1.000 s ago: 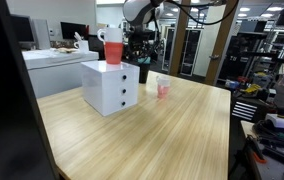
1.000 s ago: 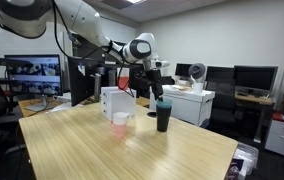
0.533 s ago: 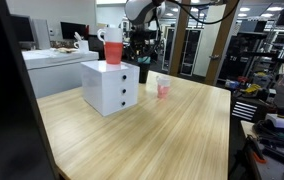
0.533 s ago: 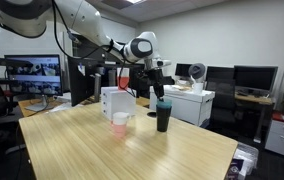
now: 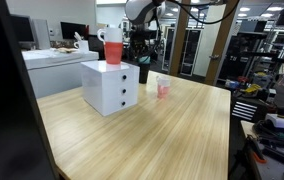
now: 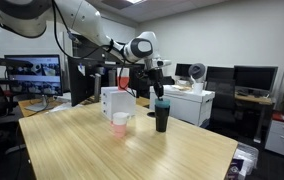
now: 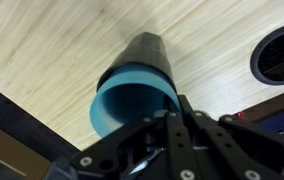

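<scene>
So we're looking at the gripper hanging straight over the dark cup; the cup stands upright on the wooden table, near the far edge. In the wrist view the gripper has its fingers pressed together right at the rim of a blue cup nested in the dark one, on the side nearest the camera. Whether the wall is actually pinched between the pads we can't tell (the fingers hide that bit).

Stuff around it: a white drawer box sits just beside the cup with a red cup standing on top. There's also a small pink cup on the table, near the dark one but not touching it.
</scene>
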`<state>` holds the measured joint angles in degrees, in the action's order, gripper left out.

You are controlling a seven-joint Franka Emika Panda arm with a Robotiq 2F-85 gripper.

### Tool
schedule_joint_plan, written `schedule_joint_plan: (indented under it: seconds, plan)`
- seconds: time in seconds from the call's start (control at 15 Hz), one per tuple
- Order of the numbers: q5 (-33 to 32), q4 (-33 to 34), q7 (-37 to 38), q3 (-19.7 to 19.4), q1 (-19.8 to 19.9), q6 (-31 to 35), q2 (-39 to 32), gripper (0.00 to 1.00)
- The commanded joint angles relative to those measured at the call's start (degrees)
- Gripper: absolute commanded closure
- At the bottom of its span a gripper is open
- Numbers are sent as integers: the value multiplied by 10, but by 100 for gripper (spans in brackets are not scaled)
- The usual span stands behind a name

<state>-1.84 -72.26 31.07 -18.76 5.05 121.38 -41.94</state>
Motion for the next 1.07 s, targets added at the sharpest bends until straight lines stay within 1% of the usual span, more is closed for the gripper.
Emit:
schedule_joint_plan:
  seconds: [0.0,0.27,1.0]
  plan:
    - [-13,-26,10,8,3,7,24,92]
    - [-13,-25,9,9,2,1,29,93]
    - [-13,-26,7,14,1,-7,61,93]
